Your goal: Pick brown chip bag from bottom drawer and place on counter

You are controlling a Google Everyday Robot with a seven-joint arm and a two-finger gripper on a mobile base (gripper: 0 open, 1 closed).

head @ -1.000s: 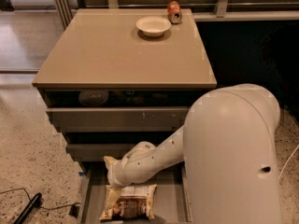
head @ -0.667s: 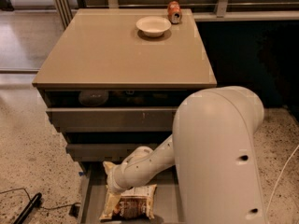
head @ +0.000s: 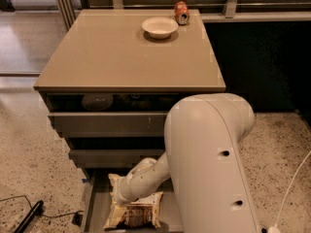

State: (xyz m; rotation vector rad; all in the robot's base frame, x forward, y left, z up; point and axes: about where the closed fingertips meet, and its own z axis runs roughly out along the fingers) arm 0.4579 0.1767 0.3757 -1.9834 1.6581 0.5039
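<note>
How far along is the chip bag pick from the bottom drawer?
Done: the bottom drawer is open. In hand: the gripper is down at the brown chip bag, which lies in the drawer. Left: lifting it and setting it on the counter, which holds a bowl and a can.

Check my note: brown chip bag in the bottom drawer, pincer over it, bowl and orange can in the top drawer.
Not quite. The camera view shows the bowl and orange can on the counter, near its far edge, not in a drawer. The rest holds: the brown chip bag lies in the bottom drawer with the pincer over it.
</note>
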